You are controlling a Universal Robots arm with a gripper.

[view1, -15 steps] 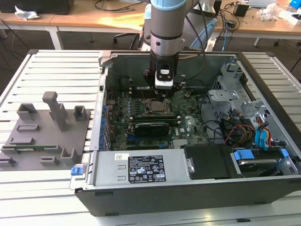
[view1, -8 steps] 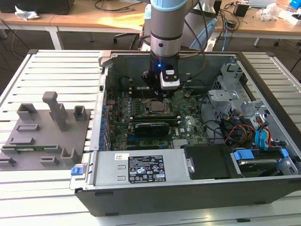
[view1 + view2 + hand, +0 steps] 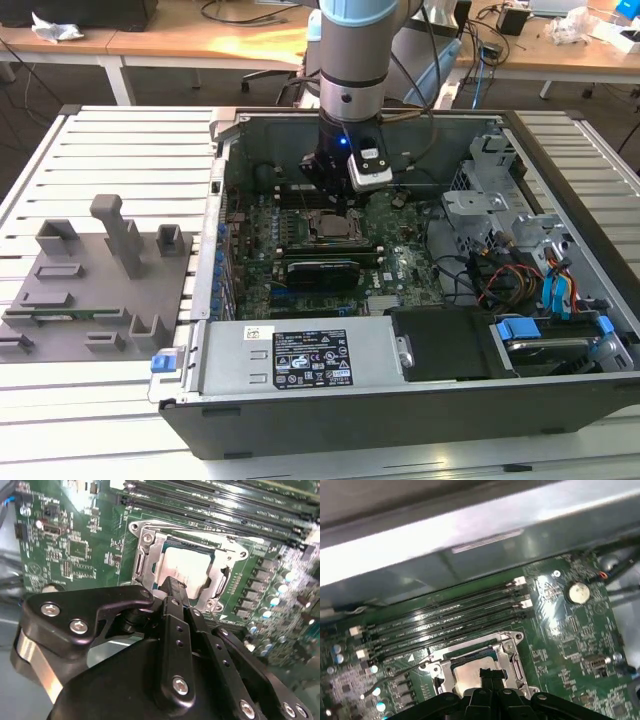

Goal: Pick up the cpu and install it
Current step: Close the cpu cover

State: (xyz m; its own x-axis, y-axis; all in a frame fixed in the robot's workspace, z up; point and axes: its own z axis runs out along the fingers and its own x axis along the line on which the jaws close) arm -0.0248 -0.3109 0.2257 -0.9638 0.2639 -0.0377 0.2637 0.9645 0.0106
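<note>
Sitting inside the socket frame [image 3: 145,555] on the motherboard [image 3: 75,550], the cpu [image 3: 187,570] lies silvery top up. It looks level with the frame on the sides that show. The side nearest the claw is hidden behind the fingertip, so full seating cannot be confirmed. The memory slots [image 3: 445,617] run just beside the socket.

Risks, as judged from here:
- A tip bearing on one edge of the cpu could tilt it in the socket and load the contacts beneath unevenly.
- Any sideways drag from the tip could shift the chip against the frame.
- Whether the retaining latch is locked cannot be told, so a loose frame may let the chip move.

The claw [image 3: 491,674] has its fingers pressed together into one narrow dark tip, with nothing pinched between them. In both wrist views that tip stands over the near edge of the cpu. It seems to touch or nearly touch the metal top, though contact is not certain.

In the exterior view the arm reaches straight down into the open computer case [image 3: 400,420]. The case stands on the slatted bench [image 3: 100,130], and the grey fixture blocks [image 3: 100,270] sit well apart toward the exterior view's left.
</note>
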